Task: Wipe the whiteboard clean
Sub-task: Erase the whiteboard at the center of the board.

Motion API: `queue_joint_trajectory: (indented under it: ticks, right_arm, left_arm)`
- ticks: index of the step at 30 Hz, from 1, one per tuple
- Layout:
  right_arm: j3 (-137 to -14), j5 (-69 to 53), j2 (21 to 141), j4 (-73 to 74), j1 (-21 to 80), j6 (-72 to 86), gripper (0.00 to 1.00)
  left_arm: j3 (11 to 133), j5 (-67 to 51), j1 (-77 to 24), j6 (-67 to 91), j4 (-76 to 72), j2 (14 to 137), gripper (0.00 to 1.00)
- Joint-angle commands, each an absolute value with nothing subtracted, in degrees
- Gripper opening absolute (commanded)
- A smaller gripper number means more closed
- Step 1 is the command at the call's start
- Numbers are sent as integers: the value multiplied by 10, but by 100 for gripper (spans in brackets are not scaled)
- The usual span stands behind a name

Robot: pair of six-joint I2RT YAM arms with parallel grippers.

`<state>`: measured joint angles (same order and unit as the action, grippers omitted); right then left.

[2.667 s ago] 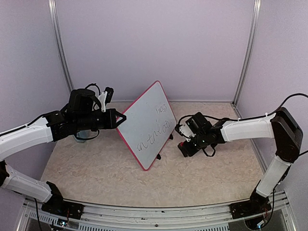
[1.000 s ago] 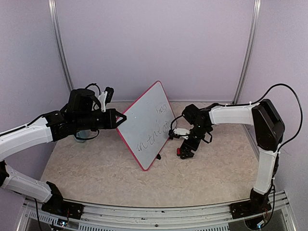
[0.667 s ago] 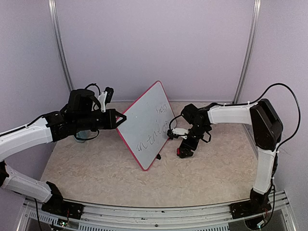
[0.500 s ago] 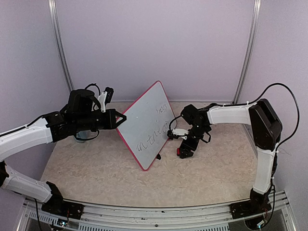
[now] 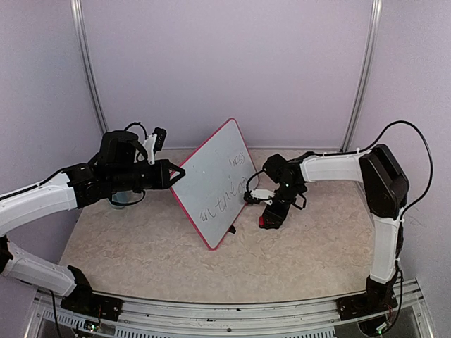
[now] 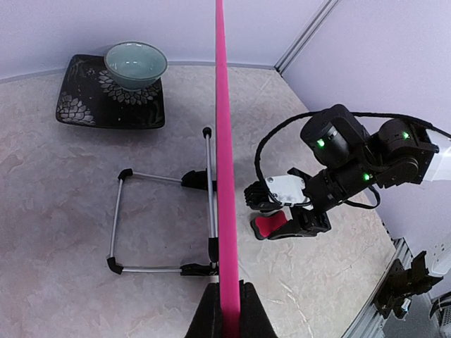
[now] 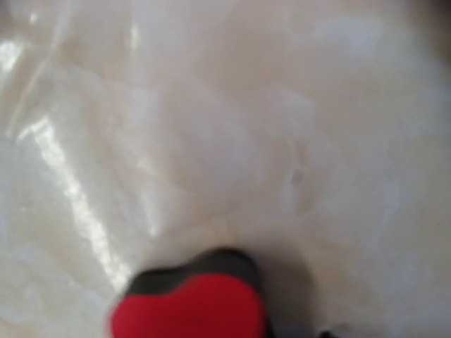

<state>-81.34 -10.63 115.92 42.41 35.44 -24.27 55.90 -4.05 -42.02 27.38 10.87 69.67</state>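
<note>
While the left hand point(image 5: 177, 171) is clamped tight on the pink frame of the whiteboard point(image 5: 215, 184), it holds the board tilted on its lower edge in the middle of the worktop point(image 5: 141, 246). The written face is turned toward the right arm. Dark handwriting point(image 5: 224, 199) runs across that face, so none of the wiping looks done.

The right hand point(image 5: 266, 210) hangs low over a small red eraser point(image 5: 266, 222), which lies on the worktop just beside the board's lower right corner. From the left wrist the eraser appears to sit between the fingers. They have not yet closed on it; the right wrist picture is blurred and shows only the red block at its bottom edge.

The step in hand seems to be picking up the eraser. To do it well, the fingers should probably meet the block squarely across its sides, centred, so that it does not twist or squirt out. The wiping face should end up free to turn toward the board. A straight lift would avoid knocking the board's foot nearby. Once wiping starts, the pad should press flat and lightly, since the board has only the left hand's grip on one edge and its own stand to brace it and a hard push could tip it back.
</note>
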Motion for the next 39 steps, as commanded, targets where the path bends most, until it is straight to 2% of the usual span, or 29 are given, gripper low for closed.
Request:
queue_joint_trajectory:
  ticks: [1, 6, 14, 20, 23, 27, 28, 34, 39]
  right_arm:
    - [-834, -125, 1169, 435, 351, -238, 49]
    - [-836, -132, 1173, 440, 351, -238, 38]
    - [-832, -129, 1180, 447, 351, -233, 44]
    - [-833, -123, 1181, 449, 351, -230, 41]
    - [-833, -125, 1180, 451, 350, -230, 36]
    - [-840, -136, 1182, 456, 348, -230, 14]
    - [-842, -136, 1182, 457, 348, -230, 11]
    - [-858, -156, 1166, 459, 348, -224, 4]
    - [-879, -135, 1132, 437, 347, -191, 7]
  left_arm:
    - [542, -83, -427, 261, 128, 703, 0]
    - [541, -84, -427, 261, 129, 702, 0]
    - [541, -79, -427, 261, 134, 696, 0]
    - [540, -79, -427, 261, 133, 694, 0]
    - [538, -79, -428, 262, 132, 693, 0]
    - [537, -79, -427, 262, 132, 694, 0]
    - [537, -80, -427, 262, 133, 695, 0]
    - [537, -78, -427, 262, 133, 693, 0]
    - [539, -80, -427, 262, 131, 696, 0]
